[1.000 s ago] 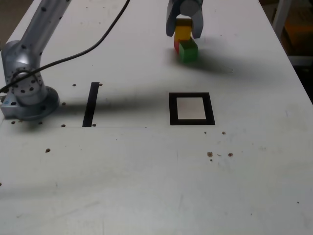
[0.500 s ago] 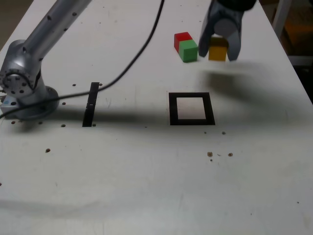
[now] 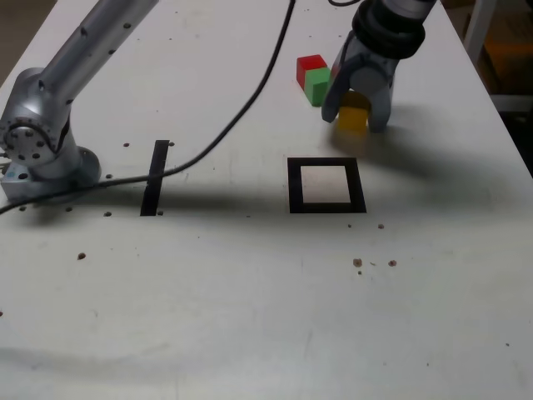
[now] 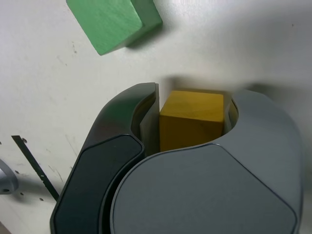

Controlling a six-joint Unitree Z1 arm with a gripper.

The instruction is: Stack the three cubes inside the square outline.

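Opening around the yellow cube [image 3: 352, 119], the claw [image 3: 355, 117] hangs low over the desk [image 3: 250, 317], just behind the square outline [image 3: 326, 185] in the exterior view. The wrist view shows the yellow cube [image 4: 191, 119] loose between the opening jaws.

Toward the exterior view's left of the claw sit the green cube [image 3: 316, 86] and the red cube [image 3: 311, 65], touching each other and outside the outline. The outline itself is empty.

Risks, as I judge them: the claw is not yet over the whitish centre, so letting go here leaves the cube on or behind the tape. A tilted release would give a poor base for the other two cubes.

Compared with half a second ago, the claw has dropped and drawn closer to the outline; a second ago it was over the other two cubes.
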